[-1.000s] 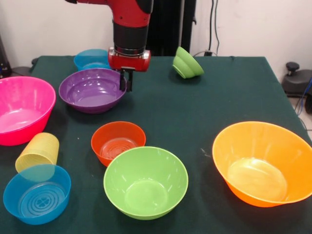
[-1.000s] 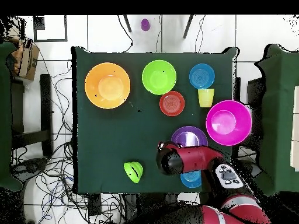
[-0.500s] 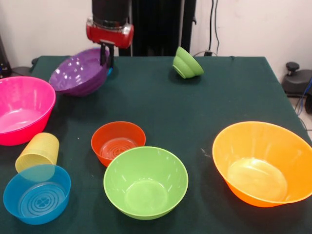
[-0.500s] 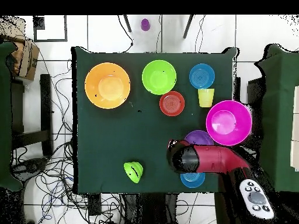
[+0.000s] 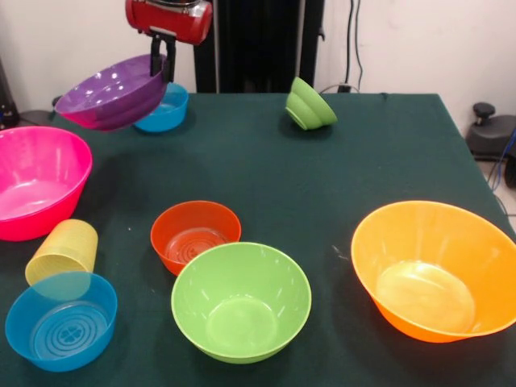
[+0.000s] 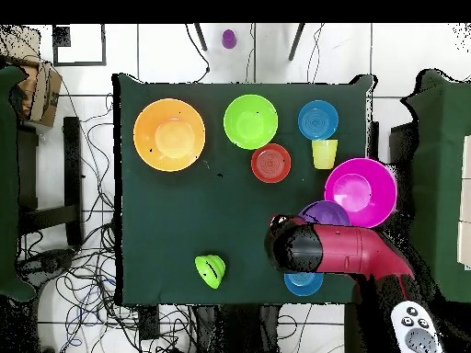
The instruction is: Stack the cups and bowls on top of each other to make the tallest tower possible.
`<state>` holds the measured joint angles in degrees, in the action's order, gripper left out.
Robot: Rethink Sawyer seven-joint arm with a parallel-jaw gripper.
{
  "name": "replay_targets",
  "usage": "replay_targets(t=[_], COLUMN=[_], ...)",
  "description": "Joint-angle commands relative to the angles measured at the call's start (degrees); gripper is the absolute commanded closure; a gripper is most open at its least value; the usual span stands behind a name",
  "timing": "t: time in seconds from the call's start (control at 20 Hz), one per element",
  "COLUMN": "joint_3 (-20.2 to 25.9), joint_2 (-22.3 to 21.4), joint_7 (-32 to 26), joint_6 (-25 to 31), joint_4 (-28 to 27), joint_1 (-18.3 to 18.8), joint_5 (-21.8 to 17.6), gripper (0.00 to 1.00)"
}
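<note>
Gripper (image 5: 162, 58) pinching purple bowl (image 5: 113, 93) rim, now higher than before, bowl tilted, clear of table (image 5: 322, 161). Blue bowl (image 5: 165, 109) partly hidden behind it; arm covers both overhead.

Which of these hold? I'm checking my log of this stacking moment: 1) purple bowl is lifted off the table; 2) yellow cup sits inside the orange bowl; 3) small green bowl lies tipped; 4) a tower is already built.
1) True: the gripper holds the purple bowl by its rim, tilted, in the air.
2) False: the yellow cup lies beside a blue bowl; the orange bowl is empty.
3) True: the small green bowl is tipped.
4) False: no bowls are stacked.
</note>
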<state>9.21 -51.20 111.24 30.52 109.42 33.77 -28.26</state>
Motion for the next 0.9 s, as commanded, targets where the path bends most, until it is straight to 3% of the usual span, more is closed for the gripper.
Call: replay_targets(t=[0.05, 0.7, 0.9], joint_3=[5.9, 5.05, 5.28], joint_2=[0.5, 3.32, 0.63], joint_7=[-5.54, -4.96, -4.41], joint_6=[3.9, 0.56, 3.07], joint_4=[1.75, 1.37, 3.18], joint_1=[-1.29, -0.76, -1.31], joint_5=[-0.35, -3.74, -1.37], gripper=[1.0, 1.0, 1.0])
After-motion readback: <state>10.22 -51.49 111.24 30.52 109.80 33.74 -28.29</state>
